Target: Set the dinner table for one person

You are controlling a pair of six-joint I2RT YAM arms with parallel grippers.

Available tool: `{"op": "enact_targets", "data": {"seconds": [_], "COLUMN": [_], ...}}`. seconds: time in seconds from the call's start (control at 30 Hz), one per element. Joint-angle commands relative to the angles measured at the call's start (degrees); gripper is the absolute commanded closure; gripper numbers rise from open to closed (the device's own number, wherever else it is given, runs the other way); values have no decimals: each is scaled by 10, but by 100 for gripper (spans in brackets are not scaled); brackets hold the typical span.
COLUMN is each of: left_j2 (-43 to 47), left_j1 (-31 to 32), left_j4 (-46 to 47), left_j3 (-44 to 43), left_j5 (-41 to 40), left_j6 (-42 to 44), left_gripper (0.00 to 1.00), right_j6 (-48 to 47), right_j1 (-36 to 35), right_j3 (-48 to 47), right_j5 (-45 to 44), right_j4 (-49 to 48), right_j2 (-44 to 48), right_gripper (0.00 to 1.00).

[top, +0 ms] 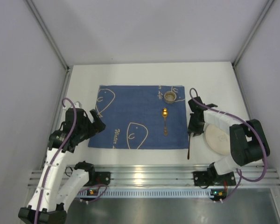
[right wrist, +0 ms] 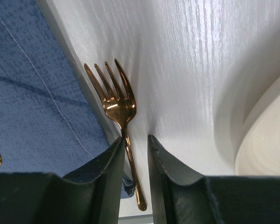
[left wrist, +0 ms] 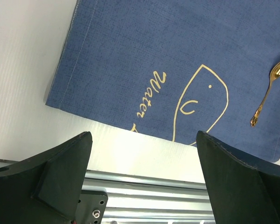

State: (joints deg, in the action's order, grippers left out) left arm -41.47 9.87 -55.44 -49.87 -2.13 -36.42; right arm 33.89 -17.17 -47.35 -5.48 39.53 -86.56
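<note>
Top external view, from the near edge outward: a ribbed rail runs along the front of the white table. Just past it, on the left, the left gripper hangs over the left edge of a blue cloth. The left wrist view shows its jaws spread wide with nothing between them.

On the right, a copper-coloured fork lies on the table in the strip between the cloth's right edge and a pale plate. The right gripper is down over it. In the right wrist view its fingers stand narrowly either side of the fork's handle, the handle against one of them. Whether they actually pinch it I cannot tell.

Farther out on the cloth lies a gold spoon, and beyond it, near the cloth's far-right corner, stands a small round cup.
</note>
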Motion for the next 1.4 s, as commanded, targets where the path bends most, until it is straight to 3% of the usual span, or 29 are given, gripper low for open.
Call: {"op": "enact_targets", "data": {"seconds": [0.0,0.53,0.67,0.87,1.03,1.23,1.37], "left_j2": [-4,-14,-27,-63,-91,-161,-221], "left_j1": [2,2,2,2,4,55,157], "left_j4": [2,5,17,65,131,181,227], "left_j3": [-7,-15,-16,-19,-23,-51,-91], "left_j5": [-5,-2,10,83,160,180,162], "left_j6": [7,12,12,19,19,0,-16], "left_gripper": [1,1,2,1,1,5,17], "right_j6": [-16,-23,-25,-30,-40,-34,-10], "right_j1": [-9,-12,-11,-9,-9,-18,-57], "right_j3": [-2,0,-1,-24,-110,-229,-306], "right_j5": [-70,-43,-42,-73,-125,-63,5], "right_j4": [-9,-51,-47,3,85,162,174], "right_j2": [-36,-98,-97,-37,24,78,76], "right_gripper": [73,89,100,100,100,100,100]}}
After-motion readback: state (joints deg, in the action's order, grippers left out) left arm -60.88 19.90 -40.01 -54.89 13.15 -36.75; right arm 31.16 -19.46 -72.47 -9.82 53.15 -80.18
